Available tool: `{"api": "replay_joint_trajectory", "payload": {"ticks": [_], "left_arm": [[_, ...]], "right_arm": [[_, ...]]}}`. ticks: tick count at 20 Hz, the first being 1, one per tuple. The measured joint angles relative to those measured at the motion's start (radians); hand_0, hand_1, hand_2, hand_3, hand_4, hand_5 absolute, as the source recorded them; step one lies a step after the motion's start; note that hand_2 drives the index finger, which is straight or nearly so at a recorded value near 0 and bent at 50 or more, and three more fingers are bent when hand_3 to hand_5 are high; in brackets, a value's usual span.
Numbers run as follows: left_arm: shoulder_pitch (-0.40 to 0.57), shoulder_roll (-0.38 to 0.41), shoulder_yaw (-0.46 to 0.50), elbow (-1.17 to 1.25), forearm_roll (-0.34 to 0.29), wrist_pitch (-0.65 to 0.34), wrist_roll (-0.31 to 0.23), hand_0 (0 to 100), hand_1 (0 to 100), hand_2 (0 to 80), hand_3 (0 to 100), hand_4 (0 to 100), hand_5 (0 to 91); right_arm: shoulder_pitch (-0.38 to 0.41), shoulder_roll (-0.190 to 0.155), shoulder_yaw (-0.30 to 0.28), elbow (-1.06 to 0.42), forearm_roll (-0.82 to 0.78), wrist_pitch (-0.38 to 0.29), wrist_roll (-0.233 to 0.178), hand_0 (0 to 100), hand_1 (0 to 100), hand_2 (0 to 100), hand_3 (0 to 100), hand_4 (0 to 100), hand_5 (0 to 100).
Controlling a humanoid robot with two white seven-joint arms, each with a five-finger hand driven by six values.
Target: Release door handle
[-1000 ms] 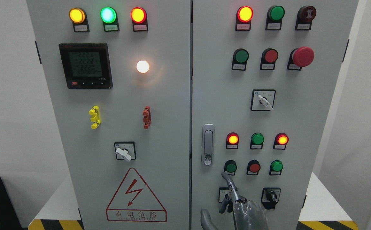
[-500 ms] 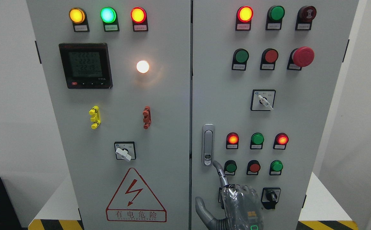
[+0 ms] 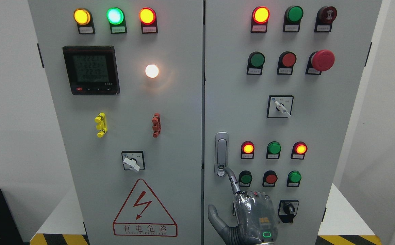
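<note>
Grey right hand (image 3: 255,217) points up, index finger touching door handle (image 3: 221,153); other fingers curled, gripping nothing.

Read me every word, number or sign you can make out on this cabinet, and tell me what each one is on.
"有电危险": red-framed warning sign with a lightning bolt, left door.
"222…": rows of digits on the black meter display; the last digits are too blurred to be sure of.
Small line under the Chinese characters: too small to read.
Tags under the lamps and buttons, for example the green lamp: too small.
Markings around the selector switch: too small.
</note>
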Motion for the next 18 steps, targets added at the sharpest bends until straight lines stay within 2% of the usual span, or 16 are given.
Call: {"api": "replay_joint_trajectory", "payload": {"ticks": [18], "left_arm": [[0.0,0.0,0.0,0.0,0.0,0.0,0.0,0,0,2.4,9,1,0.0]], "right_arm": [[-0.022,0.002,0.011,0.022,0.035,0.002,0.007,35,34,0,100,100,100]]}}
